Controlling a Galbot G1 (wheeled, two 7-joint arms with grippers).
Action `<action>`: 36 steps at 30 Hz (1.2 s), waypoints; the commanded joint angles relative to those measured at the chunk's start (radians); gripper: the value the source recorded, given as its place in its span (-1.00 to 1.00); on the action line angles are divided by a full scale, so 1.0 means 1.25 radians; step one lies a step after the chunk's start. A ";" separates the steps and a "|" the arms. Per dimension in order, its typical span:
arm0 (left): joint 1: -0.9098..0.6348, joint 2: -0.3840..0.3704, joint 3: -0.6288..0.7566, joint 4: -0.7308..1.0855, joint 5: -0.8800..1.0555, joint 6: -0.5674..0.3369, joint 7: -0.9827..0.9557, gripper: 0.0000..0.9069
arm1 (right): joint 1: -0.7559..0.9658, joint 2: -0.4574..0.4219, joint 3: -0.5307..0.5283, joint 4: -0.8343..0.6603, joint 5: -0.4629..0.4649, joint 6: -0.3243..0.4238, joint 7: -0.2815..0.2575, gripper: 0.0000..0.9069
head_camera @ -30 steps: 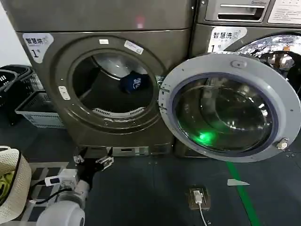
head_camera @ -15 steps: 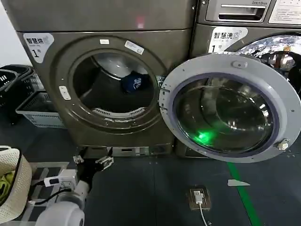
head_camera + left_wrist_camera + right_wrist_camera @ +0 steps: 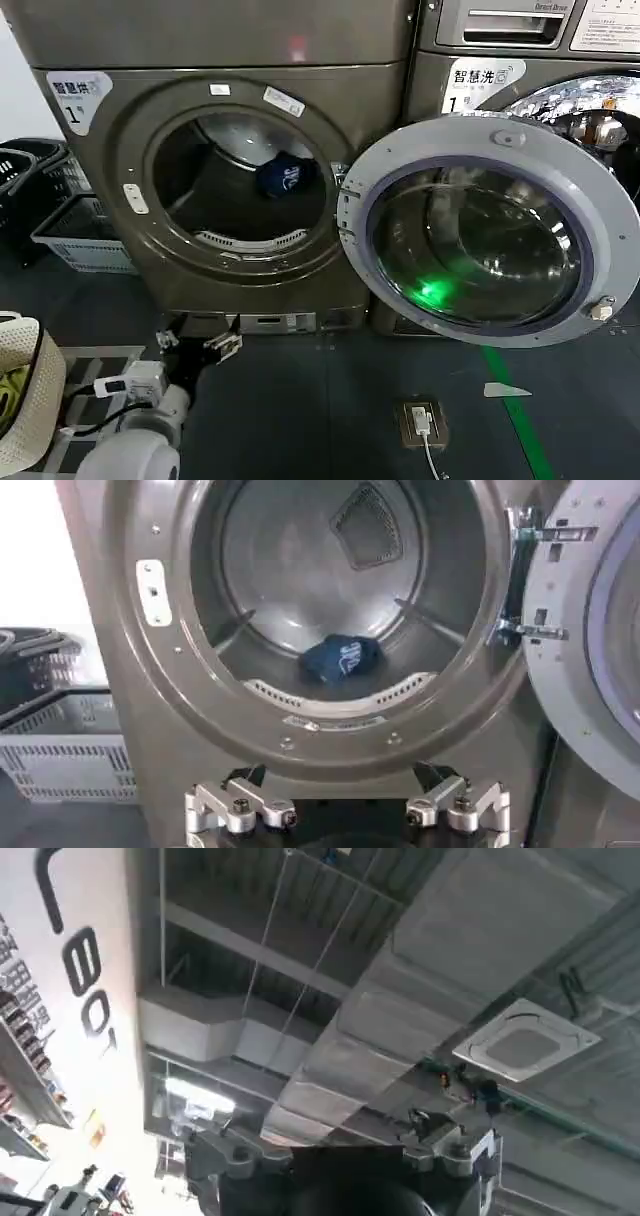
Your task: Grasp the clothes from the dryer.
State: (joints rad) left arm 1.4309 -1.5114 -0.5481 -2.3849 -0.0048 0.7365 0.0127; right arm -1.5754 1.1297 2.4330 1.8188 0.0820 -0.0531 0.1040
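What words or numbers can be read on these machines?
"智慧烘" over "1": white sticker on the open dryer.
"智慧洗" over "1": white sticker on the neighbouring machine.
Small labels around the dryer's opening: too small to read.

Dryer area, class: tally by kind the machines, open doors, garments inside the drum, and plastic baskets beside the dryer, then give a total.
Machines: 2 (dryer, neighbouring machine)
Open doors: 1 (round door)
Garments in drum: 1 (dark blue garment)
Plastic baskets: 2 (grey basket, black basket)
Total: 6
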 commanded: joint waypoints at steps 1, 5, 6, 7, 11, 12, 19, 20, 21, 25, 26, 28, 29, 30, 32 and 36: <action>0.002 0.000 0.001 -0.009 0.005 0.039 -0.007 1.00 | 0.000 0.001 -0.001 -0.001 0.000 -0.001 0.000 1.00; 0.003 0.001 0.002 -0.007 0.001 0.039 -0.006 1.00 | 0.001 0.002 0.001 -0.003 0.000 0.000 -0.002 1.00; 0.003 0.000 0.002 -0.006 0.000 0.039 -0.004 1.00 | 0.001 0.002 0.000 -0.002 0.000 0.000 -0.002 1.00; 0.003 0.000 0.002 -0.007 0.000 0.039 0.000 1.00 | 0.001 0.003 0.001 -0.002 0.001 0.000 -0.002 1.00; 0.005 0.003 0.001 -0.009 0.002 0.039 0.018 1.00 | 0.001 0.002 0.002 -0.005 0.001 -0.001 -0.002 1.00; 0.006 0.002 0.002 -0.009 0.001 0.039 0.018 1.00 | 0.001 0.002 0.002 -0.005 0.001 -0.001 -0.003 1.00; 0.008 0.001 0.003 0.007 -0.001 0.039 -0.009 1.00 | -0.001 0.003 0.001 -0.006 0.001 -0.003 -0.004 1.00; 0.008 0.002 0.005 0.012 -0.002 0.039 -0.019 1.00 | 0.000 0.003 0.001 -0.006 0.000 -0.003 -0.004 1.00; 0.009 0.002 0.005 0.014 -0.001 0.039 -0.022 1.00 | 0.001 0.002 0.002 -0.007 0.000 -0.004 -0.004 1.00; 0.010 0.005 0.006 0.010 -0.003 0.039 -0.017 1.00 | -0.001 0.003 -0.006 -0.003 0.000 -0.006 -0.003 1.00; 0.009 0.005 0.006 0.009 -0.004 0.039 -0.017 1.00 | 0.000 0.004 -0.008 0.000 0.000 -0.006 -0.002 1.00; 0.008 0.004 0.008 0.008 -0.004 0.039 -0.017 1.00 | 0.003 0.006 -0.010 0.005 0.000 -0.007 -0.002 1.00; 0.007 0.004 0.009 0.008 -0.004 0.039 -0.016 1.00 | 0.003 0.006 -0.010 0.005 0.000 -0.007 -0.002 1.00; 0.007 0.004 0.010 0.007 -0.004 0.039 -0.016 1.00 | 0.002 0.006 -0.010 0.005 0.000 -0.007 -0.003 1.00; 0.006 0.004 0.011 0.006 -0.004 0.039 -0.017 1.00 | 0.000 0.005 -0.009 0.003 0.000 -0.007 -0.003 1.00; 0.005 0.003 0.012 0.008 -0.003 0.039 -0.016 1.00 | -0.001 0.003 -0.005 0.000 0.001 -0.007 -0.002 1.00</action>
State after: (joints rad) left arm 1.4379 -1.5072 -0.5343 -2.3788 -0.0098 0.7365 -0.0027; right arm -1.5777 1.1332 2.4261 1.8178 0.0821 -0.0612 0.1005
